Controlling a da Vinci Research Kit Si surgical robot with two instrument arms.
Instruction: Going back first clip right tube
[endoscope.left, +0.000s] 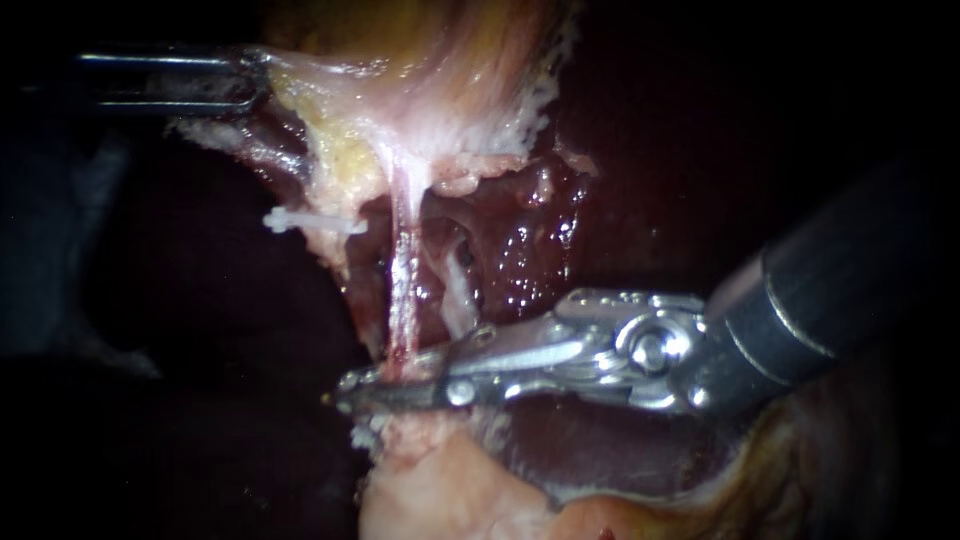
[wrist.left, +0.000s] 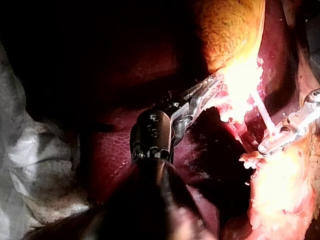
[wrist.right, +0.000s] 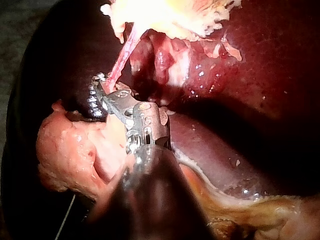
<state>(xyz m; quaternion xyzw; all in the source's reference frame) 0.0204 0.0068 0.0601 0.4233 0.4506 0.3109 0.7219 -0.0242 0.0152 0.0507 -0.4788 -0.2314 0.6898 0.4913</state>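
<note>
Dark liver (endoscope.left: 525, 245) behind tube (endoscope.left: 403, 275), right instrument (endoscope.left: 360, 387) across

My right instrument (endoscope.left: 395, 385) has a dark grey shaft (endoscope.left: 830, 290) ringed by a thin pale line, ending in a polished silver wrist (endoscope.left: 650, 350) with a round pin and a row of tiny holes. My left instrument (wrist.left: 214, 86) (far darker) has a black rounded housing (wrist.left: 152, 137) with two small screws and a silver linkage (wrist.left: 192, 107).
</note>
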